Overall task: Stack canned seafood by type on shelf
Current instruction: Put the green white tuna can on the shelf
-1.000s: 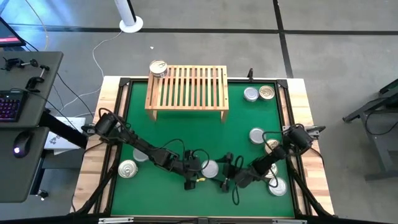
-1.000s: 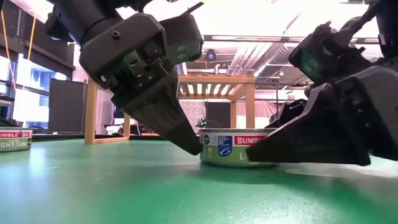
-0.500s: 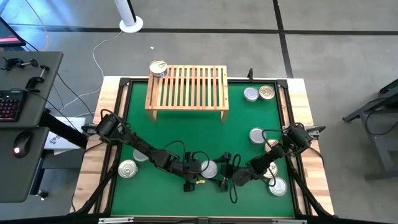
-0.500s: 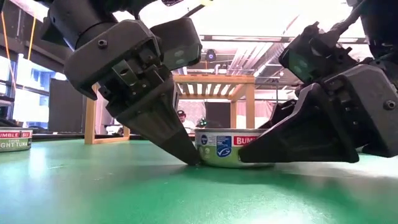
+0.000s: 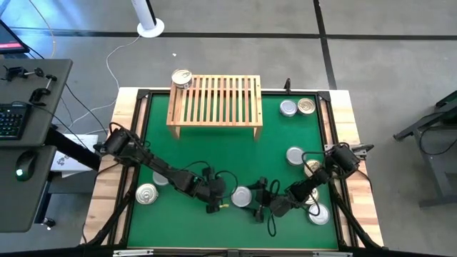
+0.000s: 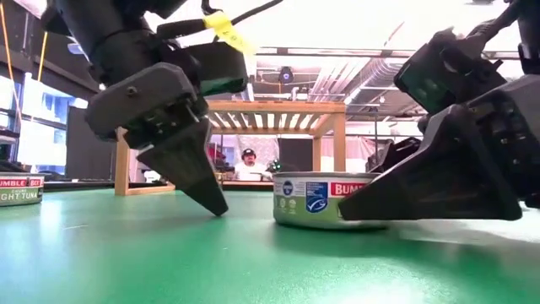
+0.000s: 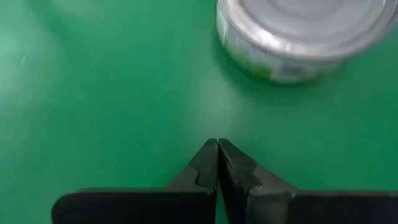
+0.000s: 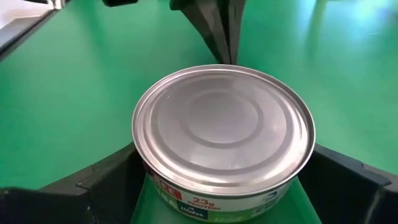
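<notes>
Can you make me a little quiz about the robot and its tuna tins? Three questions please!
1. True or false: the left gripper has its fingers pressed together.
2. Where is the silver tin nearest the right gripper?
A. on the floor
B. on the green mat, between that gripper's open fingers
C. on top of another tin
3. How many tins stand on the shelf?

Key: 1 true; 2 B; 3 one, the corner tin.
</notes>
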Controlling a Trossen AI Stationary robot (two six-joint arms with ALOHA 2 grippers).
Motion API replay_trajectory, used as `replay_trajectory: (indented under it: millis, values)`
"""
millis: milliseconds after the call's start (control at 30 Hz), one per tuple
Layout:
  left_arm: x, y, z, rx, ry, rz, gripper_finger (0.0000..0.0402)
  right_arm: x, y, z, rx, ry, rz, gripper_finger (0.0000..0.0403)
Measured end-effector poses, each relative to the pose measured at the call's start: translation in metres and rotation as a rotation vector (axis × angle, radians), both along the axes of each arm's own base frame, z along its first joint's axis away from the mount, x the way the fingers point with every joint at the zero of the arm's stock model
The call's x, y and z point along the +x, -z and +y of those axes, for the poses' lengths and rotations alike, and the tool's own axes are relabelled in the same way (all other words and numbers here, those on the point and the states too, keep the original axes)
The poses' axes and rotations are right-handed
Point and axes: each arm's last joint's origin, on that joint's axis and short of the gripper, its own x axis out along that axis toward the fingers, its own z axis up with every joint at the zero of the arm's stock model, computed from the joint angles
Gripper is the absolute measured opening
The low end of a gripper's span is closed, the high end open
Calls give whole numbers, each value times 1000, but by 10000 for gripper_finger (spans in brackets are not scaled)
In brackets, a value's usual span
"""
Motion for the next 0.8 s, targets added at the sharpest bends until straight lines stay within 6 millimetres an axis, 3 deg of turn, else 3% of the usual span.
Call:
replay_trajectory:
  millis: [100, 167, 333, 433, 567, 700, 800]
  values:
    - [-1, 0, -2, 0, -2, 0, 0, -3, -8, 2, -16, 6, -9, 371]
    - [-4, -2, -4, -3, -7, 9, 0, -4, -23, 4, -23, 1, -39, 371]
    - [-16, -12, -21, 41, -35, -44, 0, -11, -74, 0, -87, -23, -69, 371]
    - [-22, -14, -33, 81, -54, -106, 0, -12, -116, -19, -124, 10, -86, 371]
    - [-25, -16, -43, 93, -68, -166, 0, -10, -165, -70, -176, 77, -36, 371]
    - [-27, -18, -50, 125, -69, -217, 0, -4, -203, -142, -195, 181, -23, 371]
    - [-27, -18, -52, 135, -74, -240, 0, -1, -219, -201, -200, 261, -18, 371]
